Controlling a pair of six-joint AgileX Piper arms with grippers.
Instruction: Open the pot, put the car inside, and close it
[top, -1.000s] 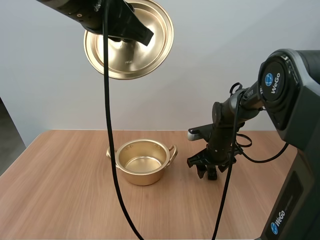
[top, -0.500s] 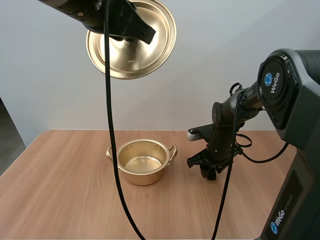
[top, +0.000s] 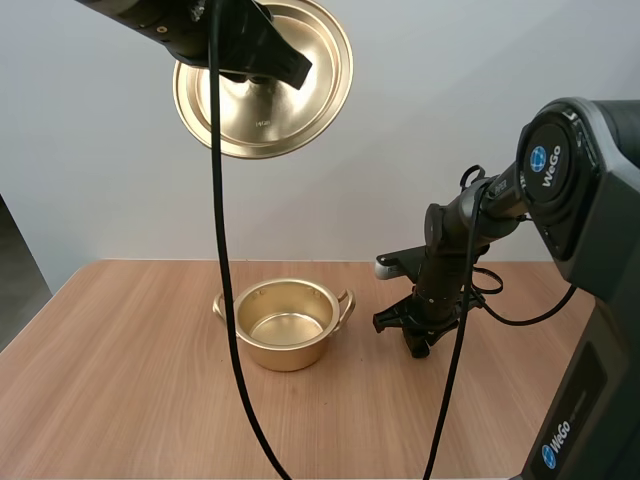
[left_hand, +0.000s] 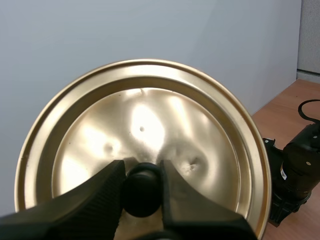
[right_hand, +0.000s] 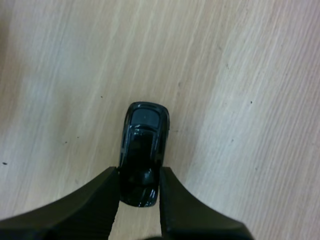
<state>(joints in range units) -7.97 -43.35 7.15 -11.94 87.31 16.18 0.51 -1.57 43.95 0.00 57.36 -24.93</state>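
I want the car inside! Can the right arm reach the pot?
Probably yes: the left gripper holds the lid high, so the pot is open, beside the right gripper pinching the car.

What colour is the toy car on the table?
The car is glossy black, seen best in the right wrist view.

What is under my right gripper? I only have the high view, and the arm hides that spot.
Observer: A small black toy car is lying on the table, with its near end between the fingers of the right gripper.
Operator: Are the fingers on it?
Observer: Yes. In the right wrist view both tips press against the car's sides, and the car sits on the wood.
Operator: How is the lid held?
Observer: The left gripper pinches the black knob at the middle of the lid.
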